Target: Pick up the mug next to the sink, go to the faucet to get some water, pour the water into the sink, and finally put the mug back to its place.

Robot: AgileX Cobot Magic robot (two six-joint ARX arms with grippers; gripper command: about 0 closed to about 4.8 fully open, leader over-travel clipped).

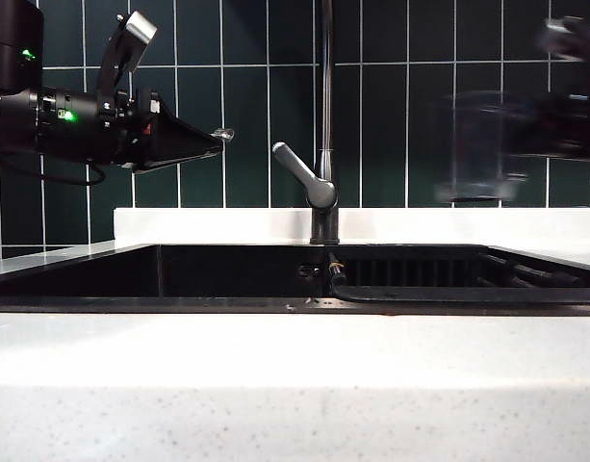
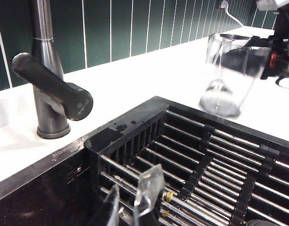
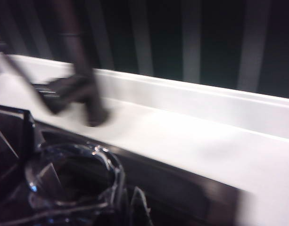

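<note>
Scanning left to right, we see the left gripper (image 1: 213, 141) at upper left of the exterior view, jaws narrow and holding nothing, level with the faucet (image 1: 323, 183) handle at centre. Below runs the sink (image 1: 227, 271), its rack wet as far as we can tell. At upper right the right gripper (image 1: 540, 125) grips the mug (image 1: 479, 144), blurred, aloft. We judge it light, stiff, slippery and fragile; the wall near the rim suits holding. It looks empty.
</note>
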